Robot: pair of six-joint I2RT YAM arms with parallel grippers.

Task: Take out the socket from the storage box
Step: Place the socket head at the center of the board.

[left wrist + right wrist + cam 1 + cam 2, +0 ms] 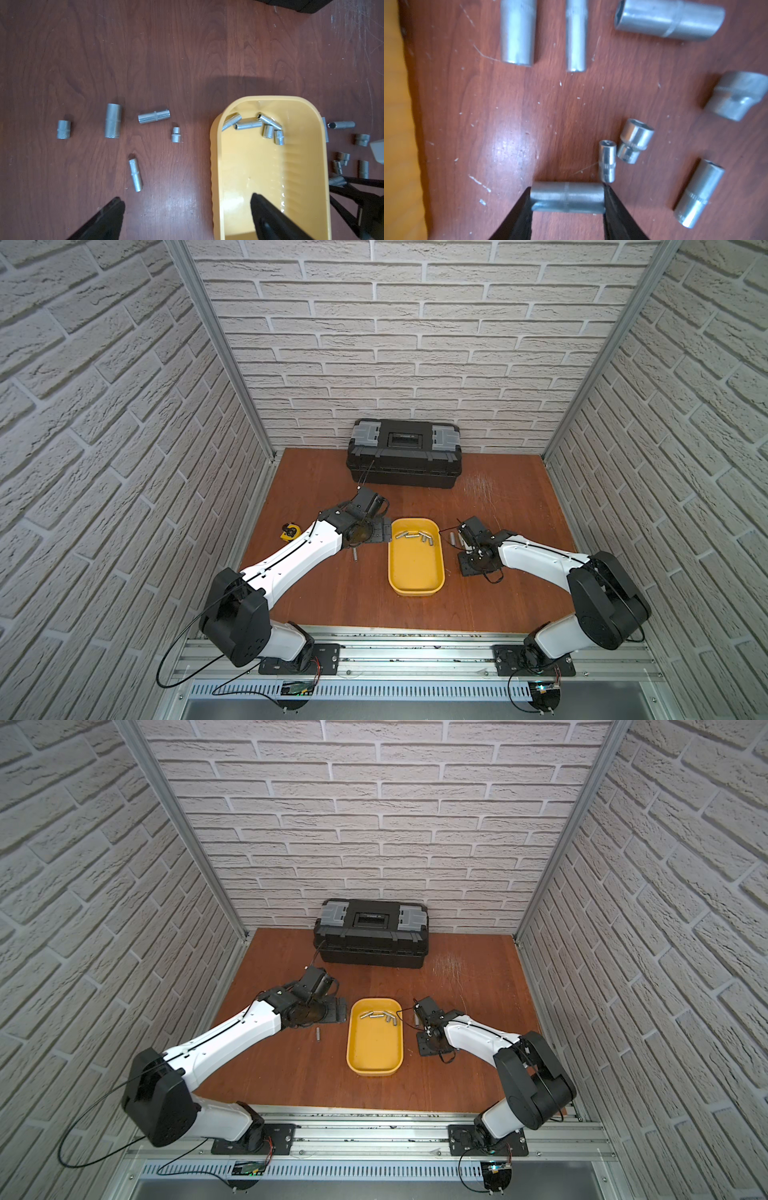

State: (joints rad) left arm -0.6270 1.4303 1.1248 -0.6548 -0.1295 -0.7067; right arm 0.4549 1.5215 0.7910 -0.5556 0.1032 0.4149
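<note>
— Where's the socket [566,197]?
— Clamped end to end in my right jaws, just beside the storage box [415,591], down at the worktop [508,128]. Left jaws gape empty.
— Handling?
— Hard, slick, dense steel, I'd guess; gripping across the barrel seems surer.

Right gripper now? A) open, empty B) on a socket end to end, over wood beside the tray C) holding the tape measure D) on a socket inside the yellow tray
B: the right gripper has a finger on each end of the socket, over the table beside the storage box.
</note>
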